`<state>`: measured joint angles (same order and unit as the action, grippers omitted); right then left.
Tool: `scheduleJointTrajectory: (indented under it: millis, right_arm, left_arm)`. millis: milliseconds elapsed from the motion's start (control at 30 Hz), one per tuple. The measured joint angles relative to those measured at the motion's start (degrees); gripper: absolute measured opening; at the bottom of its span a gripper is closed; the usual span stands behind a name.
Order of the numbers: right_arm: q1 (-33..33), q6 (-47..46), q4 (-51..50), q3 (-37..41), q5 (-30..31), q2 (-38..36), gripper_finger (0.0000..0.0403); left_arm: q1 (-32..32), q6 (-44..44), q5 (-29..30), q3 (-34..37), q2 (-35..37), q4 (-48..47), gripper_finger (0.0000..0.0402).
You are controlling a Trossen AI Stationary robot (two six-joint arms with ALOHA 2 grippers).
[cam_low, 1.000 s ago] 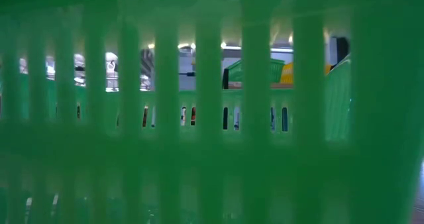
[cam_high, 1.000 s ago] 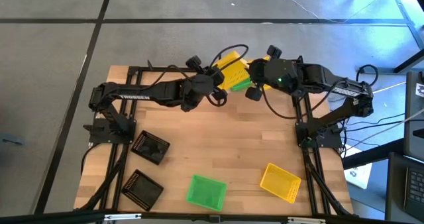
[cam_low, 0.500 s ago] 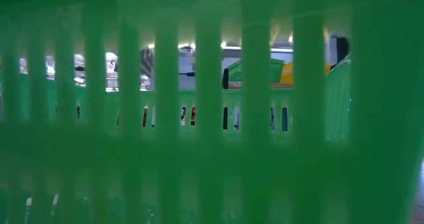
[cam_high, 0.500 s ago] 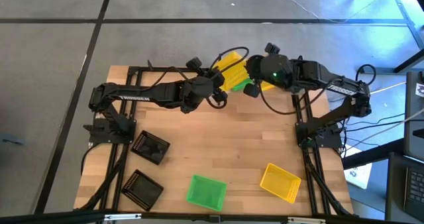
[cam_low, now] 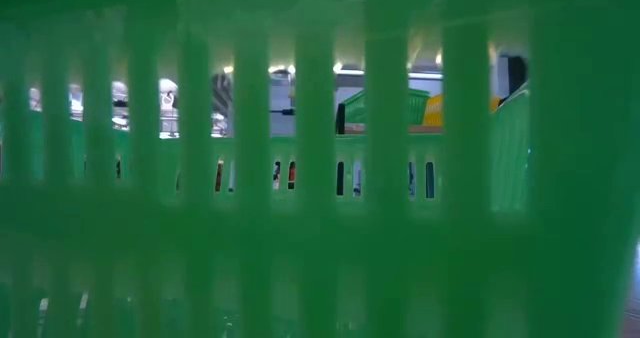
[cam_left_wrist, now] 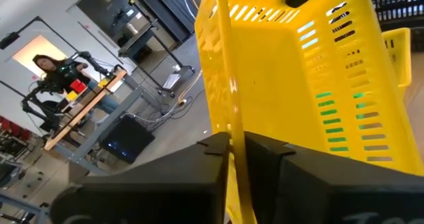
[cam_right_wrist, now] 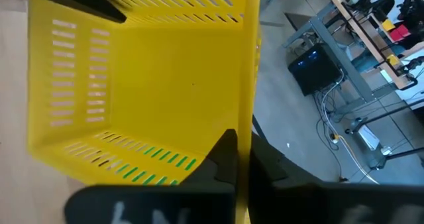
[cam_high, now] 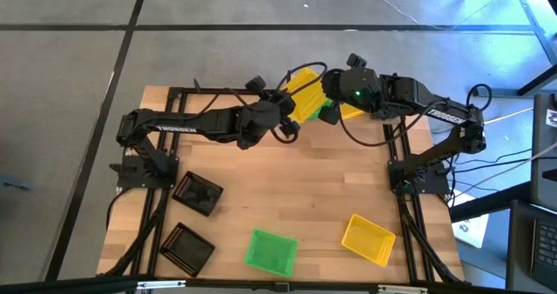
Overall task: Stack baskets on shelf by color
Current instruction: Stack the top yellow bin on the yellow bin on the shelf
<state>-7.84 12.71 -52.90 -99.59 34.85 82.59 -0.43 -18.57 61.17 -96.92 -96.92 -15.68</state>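
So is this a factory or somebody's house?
Probably neither; it looks like a robot lab. Two robot arms are bolted to a wooden table, and behind it are workbenches, loose cables, and a person at a desk.

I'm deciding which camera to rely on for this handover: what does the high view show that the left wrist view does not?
Only the high view shows the loose baskets: two black, one green, one yellow, plus both arms and the tabletop. Only the left wrist view shows the left gripper pinching the held yellow basket's wall, and a person in the room. Both show that held yellow basket.
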Motion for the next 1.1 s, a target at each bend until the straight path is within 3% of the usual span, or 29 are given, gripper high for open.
scheduleJointTrajectory:
  millis: [333,800,1100]
  right_arm:
    - [0.0,1.2,0.0,0.0,-0.5,0.0,0.0002]
    - [-1.6,3.0,-3.0,0.0,1.4,0.0,0.0001]
    - [-4.6,11.6,-4.5,0.0,1.0,-0.7,0.0000]
  left_arm:
    - [0.0,1.8,-2.6,0.0,0.0,0.5,0.0075]
    - [-6.0,3.6,-0.6,0.0,0.5,0.3,0.0078]
    - [-9.5,6.4,-0.4,0.0,2.8,0.1,0.0078]
